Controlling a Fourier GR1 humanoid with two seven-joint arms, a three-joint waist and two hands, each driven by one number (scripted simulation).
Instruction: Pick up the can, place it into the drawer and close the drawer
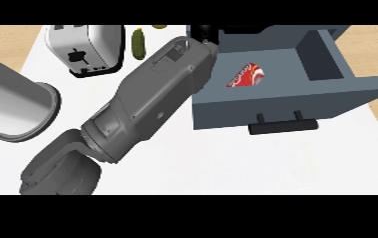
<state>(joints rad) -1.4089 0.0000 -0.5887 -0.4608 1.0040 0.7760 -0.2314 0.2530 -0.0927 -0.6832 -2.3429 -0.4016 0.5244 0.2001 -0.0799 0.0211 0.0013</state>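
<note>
At the far left edge of the frame sits a rounded silver pot [22, 107], only partly in view, on the white counter [244, 167]. Just right of it, in the upper left, there's a chrome toaster [85, 49] with a black side panel. Next along the top, a green cucumber [138, 43] lies upright in the frame, and a second small green item [159, 27] peeks in above it, too cut off to name.

Now the big feature: a grey forearm [144, 107] sweeps diagonally from the lower left up to the top centre. Which arm it is, I cannot tell from this view. Its black hand [203, 33] only just shows at the drawer's upper left corner, and whether the fingers are apart or together cannot be told.

Over on the right half, the grey-blue drawer [280, 104] stands open, black handle [283, 126] facing the lower edge. And there's the can [249, 76], red and white, lying inside the drawer, next to the forearm.
</note>
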